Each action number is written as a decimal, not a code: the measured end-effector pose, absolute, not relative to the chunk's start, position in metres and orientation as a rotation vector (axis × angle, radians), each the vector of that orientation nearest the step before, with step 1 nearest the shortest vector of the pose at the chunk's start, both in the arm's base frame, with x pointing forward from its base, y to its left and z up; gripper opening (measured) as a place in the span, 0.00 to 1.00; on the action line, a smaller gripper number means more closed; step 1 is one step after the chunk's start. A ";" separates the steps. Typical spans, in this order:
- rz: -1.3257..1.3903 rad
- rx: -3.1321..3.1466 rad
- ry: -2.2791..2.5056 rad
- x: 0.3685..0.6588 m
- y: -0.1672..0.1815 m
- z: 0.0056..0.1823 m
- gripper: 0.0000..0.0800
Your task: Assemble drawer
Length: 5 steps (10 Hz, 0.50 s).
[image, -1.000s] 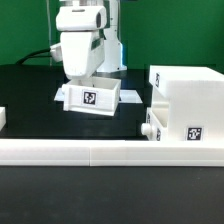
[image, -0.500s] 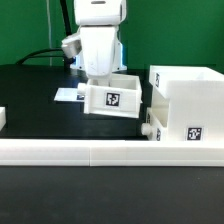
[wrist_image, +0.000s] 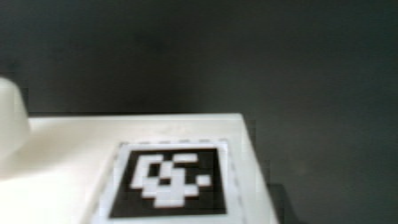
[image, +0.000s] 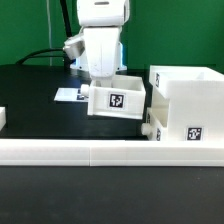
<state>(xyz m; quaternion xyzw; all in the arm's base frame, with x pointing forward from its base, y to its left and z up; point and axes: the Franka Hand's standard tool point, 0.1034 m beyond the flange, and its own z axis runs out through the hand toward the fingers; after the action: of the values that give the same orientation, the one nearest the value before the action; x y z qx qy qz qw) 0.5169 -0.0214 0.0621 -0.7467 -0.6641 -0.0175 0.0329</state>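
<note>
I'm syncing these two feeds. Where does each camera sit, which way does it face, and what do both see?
Exterior view: off the arm, low behind the white border wall, facing the tray, box shell and the arm's lower links.
Wrist view: on the wrist, looking down close at the tray's tagged wall; no pincer shows.
Shared: the tray and its tag.

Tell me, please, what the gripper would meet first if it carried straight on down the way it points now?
Most likely the black table, met by the small white tray the gripper holds: the wrist view is filled at its lower left by the tray's tagged wall. Its fingertips are hidden, but it is holding the tray; below lies the black table.
</note>
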 end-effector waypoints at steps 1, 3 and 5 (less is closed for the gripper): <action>-0.046 -2.286 -2.042 0.524 -0.019 0.063 0.05; -0.073 -2.284 -2.050 0.536 -0.010 0.059 0.05; -0.063 -2.272 -2.052 0.540 -0.007 0.060 0.05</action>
<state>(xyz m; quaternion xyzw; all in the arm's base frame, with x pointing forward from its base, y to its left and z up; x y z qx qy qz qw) 0.5398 -0.0072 0.0602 -0.7414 -0.6696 -0.0205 0.0395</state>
